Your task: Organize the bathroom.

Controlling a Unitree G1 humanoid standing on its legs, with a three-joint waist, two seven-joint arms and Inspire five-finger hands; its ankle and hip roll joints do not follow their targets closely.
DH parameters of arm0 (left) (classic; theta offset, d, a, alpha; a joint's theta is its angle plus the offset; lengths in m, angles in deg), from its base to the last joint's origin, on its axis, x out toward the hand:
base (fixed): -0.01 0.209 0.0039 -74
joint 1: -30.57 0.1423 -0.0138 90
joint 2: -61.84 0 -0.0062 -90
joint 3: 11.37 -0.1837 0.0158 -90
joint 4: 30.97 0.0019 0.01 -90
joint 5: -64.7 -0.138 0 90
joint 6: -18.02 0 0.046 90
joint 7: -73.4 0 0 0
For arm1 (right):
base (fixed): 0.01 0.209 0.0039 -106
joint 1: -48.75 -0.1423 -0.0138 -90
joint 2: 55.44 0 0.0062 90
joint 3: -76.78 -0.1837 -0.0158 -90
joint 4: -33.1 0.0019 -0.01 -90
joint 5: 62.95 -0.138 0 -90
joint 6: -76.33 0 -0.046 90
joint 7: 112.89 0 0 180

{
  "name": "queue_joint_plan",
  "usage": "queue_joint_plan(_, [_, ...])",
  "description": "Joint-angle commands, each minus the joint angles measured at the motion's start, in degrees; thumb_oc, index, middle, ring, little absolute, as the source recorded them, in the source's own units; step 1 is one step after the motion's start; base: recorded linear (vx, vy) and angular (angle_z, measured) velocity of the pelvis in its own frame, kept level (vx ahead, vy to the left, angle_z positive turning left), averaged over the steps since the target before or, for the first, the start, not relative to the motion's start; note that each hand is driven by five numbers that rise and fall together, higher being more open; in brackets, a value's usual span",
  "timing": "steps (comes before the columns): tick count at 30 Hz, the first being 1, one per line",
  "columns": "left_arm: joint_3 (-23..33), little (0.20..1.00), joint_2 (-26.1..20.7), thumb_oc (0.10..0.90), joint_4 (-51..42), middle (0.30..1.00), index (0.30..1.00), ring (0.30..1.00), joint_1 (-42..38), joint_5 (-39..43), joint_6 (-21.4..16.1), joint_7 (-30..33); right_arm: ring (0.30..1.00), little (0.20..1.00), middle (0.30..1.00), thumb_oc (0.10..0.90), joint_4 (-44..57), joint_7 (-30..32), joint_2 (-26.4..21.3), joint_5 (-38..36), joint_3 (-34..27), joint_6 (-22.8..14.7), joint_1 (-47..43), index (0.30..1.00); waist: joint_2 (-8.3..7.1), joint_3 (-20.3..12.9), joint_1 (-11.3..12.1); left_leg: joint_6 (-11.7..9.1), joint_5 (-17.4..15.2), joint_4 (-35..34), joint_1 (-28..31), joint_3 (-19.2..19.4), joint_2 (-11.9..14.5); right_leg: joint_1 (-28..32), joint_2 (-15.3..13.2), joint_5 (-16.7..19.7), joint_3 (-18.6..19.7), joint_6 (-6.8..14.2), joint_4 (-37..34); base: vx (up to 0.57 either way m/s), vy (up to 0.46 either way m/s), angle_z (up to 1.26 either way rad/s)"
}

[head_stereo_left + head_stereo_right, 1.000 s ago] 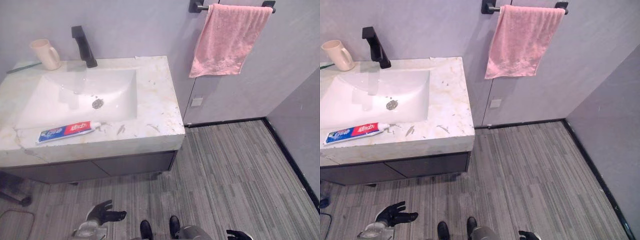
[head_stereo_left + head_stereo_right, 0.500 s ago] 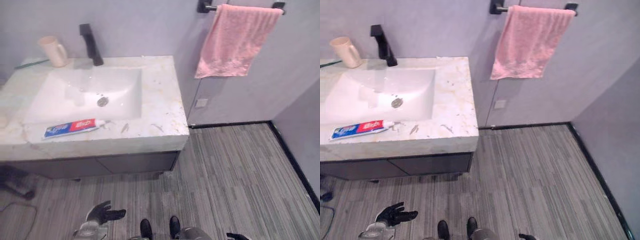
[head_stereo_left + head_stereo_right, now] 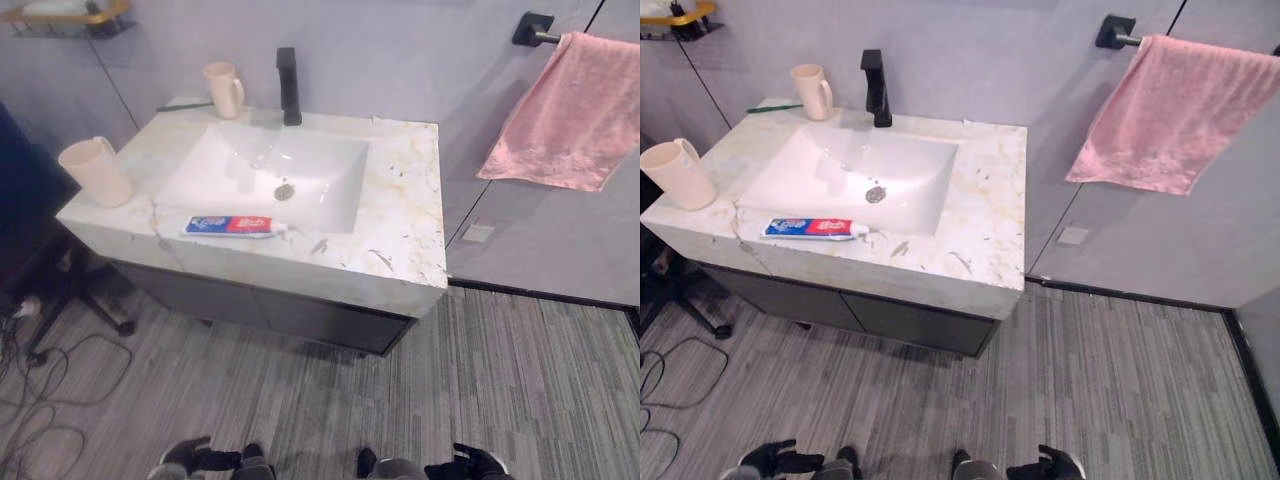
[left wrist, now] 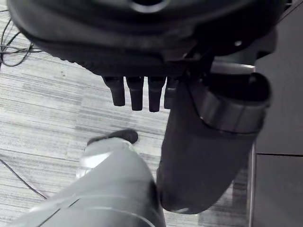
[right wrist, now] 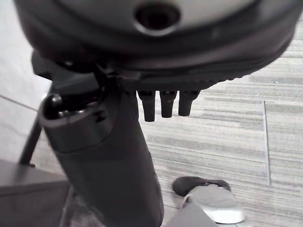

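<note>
Vanity counter (image 3: 400, 240): pale marbled stone, set against a grey wall, with dark cabinet fronts (image 3: 300, 318) below. A white rectangular basin (image 3: 265, 175) is sunk into it, a drain (image 3: 285, 190) at its middle.

Tap (image 3: 288, 85): black, upright, at 12 o'clock of the basin.

Cup (image 3: 225, 88): cream, handled, upright, just beside the tap at its 9 o'clock. A thin green stick (image 3: 185, 106), perhaps a toothbrush, is laid flat at the cup's 8 o'clock; its ends are too small to be made out.

Second cup (image 3: 93, 172): cream, handled, upright on the counter's corner at 9 o'clock of the basin.

Toothpaste tube (image 3: 233, 226): red, blue and white, laid flat on the front strip of the counter at 6 o'clock of the basin, cap toward 3 o'clock.

Towel (image 3: 1180, 115): pink, hung over a black rail (image 3: 1118, 34) on the wall at 2 o'clock of the counter; partly cut off by the edge.

Wall shelf (image 3: 60, 15): yellow-edged, cut off at 11 o'clock; its contents cannot be told.

Floor (image 3: 520, 380): grey striped planks.

Left hand (image 3: 190, 457): seen low over the floor, fingers relaxed, nothing held.

Right hand (image 3: 470, 464): likewise low over the floor, fingers loose and empty, well apart from the counter.
</note>
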Motion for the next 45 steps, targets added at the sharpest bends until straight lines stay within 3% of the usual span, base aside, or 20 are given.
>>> queue_joint_plan(1, [1.91, 0.9, -2.54, 0.8, -1.07, 0.9, 0.9, 0.9, -0.29, -1.36, -1.92, 1.23, 0.9, 0.9, 0.9, 0.8, -0.17, 0.17, -3.13, -0.01, 1.51, 0.06, 1.41, 0.9, 1.34, -0.19, -2.08, 1.23, 4.31, -1.49, 0.27, 3.9, -1.68, -3.6, -3.92, -1.28, 3.29, 3.71, 8.17, 0.22, 0.665, -0.53])
queue_joint_plan(3, [1.07, 0.9, -2.6, 0.8, -1.14, 0.9, 0.9, 0.9, -1.38, -0.93, -1.67, 1.38, 0.9, 0.9, 0.9, 0.8, 1.44, 1.07, -4.08, -0.08, 0.35, 0.37, 0.85, 0.9, 2.39, 0.92, -3.84, 1.76, 1.89, 0.22, 0.58, 8.45, -3.7, -5.74, -7.86, 3.91, 5.29, 5.14, 8.06, 0.25, 0.747, -0.27])
queue_joint_plan(5, [0.89, 0.9, -2.77, 0.8, -2.3, 0.9, 0.9, 0.9, -1.12, -1.75, -0.92, 1.5, 0.9, 0.9, 0.9, 0.8, 3.03, 1.33, -4.93, 0.43, -0.45, 0.09, 1.04, 0.9, 3.3, 1.78, -5.02, 1.89, 0.43, 1.57, 1.21, 11.52, -5.63, -8.81, -10.14, 14.54, 8.31, 5.24, 8.3, 0.21, 0.529, 0.04])
queue_joint_plan(7, [0.42, 0.9, -3.47, 0.8, -2.86, 0.9, 0.9, 0.9, -0.93, -3.08, 0.19, 2.42, 0.9, 0.9, 0.9, 0.8, 3.86, 0.62, -5.32, 1.68, -1.31, -0.09, 1.03, 0.9, 4.04, 2.13, -5.4, 2.45, -0.8, -1.31, 3.79, 15.36, -6.38, -10.34, -11.9, 19.11, 7.95, 5.55, 6.92, 0.24, 0.458, -0.16])
queue_joint_plan(9, [0.55, 0.9, -4.43, 0.8, -3.34, 0.9, 0.9, 0.9, -0.55, -2.43, 1.31, 4.42, 0.9, 0.9, 0.9, 0.8, 4.73, -0.53, -5.26, 3.82, -1.89, -0.25, 1.31, 0.9, 3.95, 1.92, -4.66, 2.97, -1.19, -3.26, 4.92, 18.18, -6.98, -11.14, -11.79, 18.02, 3.88, 5.83, 6.57, 0.22, 0.339, -0.75])
queue_joint_plan(10, [0.74, 0.9, -4.85, 0.8, -3.73, 0.9, 0.9, 0.9, -0.66, -2.2, 2.37, 5.66, 0.9, 0.9, 0.9, 0.8, 5.15, -0.35, -4.98, 3.74, -1.62, -0.36, 1.6, 0.9, 3.76, 1.82, -4.64, 2.9, -1.94, -4.32, 5.92, 18.44, -7.46, -10.77, -10.19, 15.05, 2.37, 6.6, 7.81, 0.17, 0.197, -1.0])
queue_joint_plan(11, [0.74, 0.9, -4.85, 0.8, -3.73, 0.9, 0.9, 0.9, -0.66, -2.2, 2.37, 5.66, 0.9, 0.9, 0.9, 0.8, 5.15, -0.35, -4.98, 3.74, -1.62, -0.36, 1.6, 0.9, 3.76, 1.82, -4.64, 2.9, -1.94, -4.32, 5.92, 18.44, -7.46, -10.77, -10.19, 15.05, 2.37, 6.6, 7.81, 0.17, 0.11, -0.8])
queue_joint_plan(12, [0.9, 0.9, -5.78, 0.8, -3.44, 0.9, 0.9, 0.9, -1.4, -3.18, 3.36, 6.37, 0.9, 0.9, 0.9, 0.8, 5.73, 0.28, -4.2, 2.77, -1.48, -0.53, 2.53, 0.9, 2.63, 0.55, -4.85, 3.08, 0.85, -6.98, 5.71, 18.35, -8.79, -10.22, -3.84, 10.92, 0.09, 6.67, 5.78, 0.12, 0.033, -0.39])
queue_joint_plan(13, [0.43, 0.9, -5.99, 0.8, -3.56, 0.9, 0.9, 0.9, -1.88, -3.52, 3.86, 6.21, 0.9, 0.9, 0.9, 0.8, 5.51, 0.84, -3.75, 2.34, -1.51, -0.71, 3.06, 0.9, 2.16, -0.26, -4.99, 2.7, 1.89, -8.58, 5.84, 17.76, -9.88, -9.24, -0.61, 9.56, -1.51, 6.47, 2.93, 0.16, 0.035, -0.24])
queue_joint_plan(16, [-1.02, 0.9, -5.9, 0.8, -4.57, 0.9, 0.9, 0.9, -3.19, -3.4, 4.34, 6.28, 0.9, 0.9, 0.9, 0.8, 4.25, 1.9, -2.67, 1.4, -1.9, -1.67, 4.63, 0.9, 1.3, -2.41, -5.44, 2.23, 4.23, -12.7, 6.16, 14.66, -13.89, -9.52, 4.84, 11.07, -4.74, 5.87, -3.05, 0.14, 0.001, 0.24])
queue_joint_plan(17, [-0.7, 0.9, -5.15, 0.8, -5.8, 0.9, 0.9, 0.9, -3.34, -2.36, 4.32, 7.05, 0.9, 0.9, 0.9, 0.8, 3.49, 1.66, -2.67, 1.45, -1.94, -1.75, 4.73, 0.9, 1.5, -2.44, -5.29, 2.64, 3.44, -11.95, 6.98, 14.96, -14.96, -10.16, 4.94, 10.59, -7.11, 5.03, -2.11, 0.13, -0.026, 0.24])
queue_joint_plan(20, [0.07, 0.9, -3.89, 0.8, -6.49, 0.9, 0.9, 0.9, -2.9, -0.51, 3.79, 7.43, 0.9, 0.9, 0.9, 0.8, 2.71, 1.86, -2.59, 2.9, -2.19, -1.43, 5.43, 0.9, 1.5, -2.66, -5.44, 2.11, 2.78, -6.46, 6.55, 12.99, -15.95, -8.9, 6.07, 9.2, -5.54, 3.45, -1.23, 0.14, -0.044, 0.17])
queue_joint_plan(23, [1.64, 0.9, -3.38, 0.8, -8.49, 0.9, 0.9, 0.9, -1.34, -0.49, 4.1, 6.31, 0.9, 0.9, 0.9, 0.8, 4.18, 2.65, -3.08, 1.84, -2.28, -0.18, 6.4, 0.9, 0.03, -1.93, -4.77, 0.03, 6.76, 10.68, -0.01, 11.55, -14.11, -4.14, 5.58, 8.97, -5.02, 1.65, -3.23, 0.1, -0.066, 0.25])
queue_joint_plan(26, [5.37, 0.9, -3.42, 0.8, -8.57, 0.9, 0.9, 0.9, 0.54, 6.98, 3.34, 9.92, 0.9, 0.9, 0.9, 0.8, 3.39, 1.42, -3.37, 2.03, -2.39, -0.64, 5.67, 0.9, -0.49, -2.39, -3.22, 1.78, 5.01, 3.94, 1.69, 11.22, -11.43, -1.9, 5.58, 8.49, -5.7, 1.25, -4.16, 0.13, -0.001, -0.12])
queue_joint_plan(28, [9.89, 0.9, -3.68, 0.8, -7.2, 0.9, 0.9, 0.9, 0.6, 14.62, 1.89, 17.99, 0.9, 0.9, 0.9, 0.8, 0.98, 0.47, -3.1, 1.9, -2.19, -2.78, 4.76, 0.9, -0.95, -3.04, -2.53, 1.75, 6.1, -5.19, 4.6, 9.2, -9.25, -0.43, 6.37, 8.48, -4.65, 1.45, -6.35, 0.11, 0.012, -0.12])
queue_joint_plan(30, [16.17, 0.9, -3.65, 0.8, -3.95, 0.9, 0.9, 0.9, 0.4, 23.14, -4.85, 29.16, 0.9, 0.9, 0.9, 0.8, -0.44, 0.87, -2.22, 0.27, -1.21, -3.89, 3.85, 0.9, -2.03, -3.11, -1.48, 1.91, 5.19, -4.43, 3.81, 5.97, -8.84, -0.35, 5.81, 8.05, -3.2, 1.51, -6.65, 0.08, -0.022, -0.13])
queue_joint_plan(33, [20.52, 0.9, -3.44, 0.8, -2.2, 0.9, 0.9, 0.9, -0.11, 29.34, -10.41, 34.94, 0.9, 0.9, 0.9, 0.8, -0.91, 1.34, -1.42, -0.84, -0.25, -4.19, 3.32, 0.9, -1.99, -3.08, -1.41, 1.66, 5.93, -7.76, 5.19, 6.57, -8.3, 0.39, 5.96, 8.02, -3.41, 1.63, -7.3, 0.07, -0.019, -0.12])
queue_joint_plan(35, [26.02, 0.9, -3.6, 0.8, -1.44, 0.9, 0.9, 0.9, -0.78, 36.13, -18.16, 40.64, 0.9, 0.9, 0.9, 0.8, -2.43, 1.35, -0.25, -1.5, -0.01, -5.44, 3.51, 0.9, -2.16, -3.83, -1.43, 1.01, 6.66, -10.08, 6.63, 6.9, -7.96, 2.03, 5.68, 8.36, -3.53, 2.17, -9.21, 0.11, -0.02, 0.4])
queue_joint_plan(40, [26.9, 0.9, -4.22, 0.8, -1.54, 0.9, 0.9, 0.9, -1.04, 37.48, -20.6, 40.76, 0.9, 0.9, 0.9, 0.8, -1.63, 1.47, 0.17, -0.91, 0.82, -5.91, 4.6, 0.9, -2.16, -4.86, -1.52, 0.53, 7.14, -11.39, 7.52, 6.77, -7.52, 3.06, 5.5, 8.17, -3.61, 2.5, -9.69, 0.07, -0.007, 0.25])
queue_joint_plan(45, [26.59, 0.9, -4.14, 0.8, 0.26, 0.9, 0.9, 0.9, -0.61, 35.35, -16.61, 37.45, 0.9, 0.9, 0.9, 0.8, -1.64, 1.57, -0.34, 0.85, 0.51, -5.47, 4.83, 0.9, -2.27, -5.36, -1.53, 0.64, 6.72, -10.84, 7.59, 7.6, -7.38, 4.24, 5.5, 8.06, -3.41, 2.43, -10.37, 0.03, -0.009, 0.04])
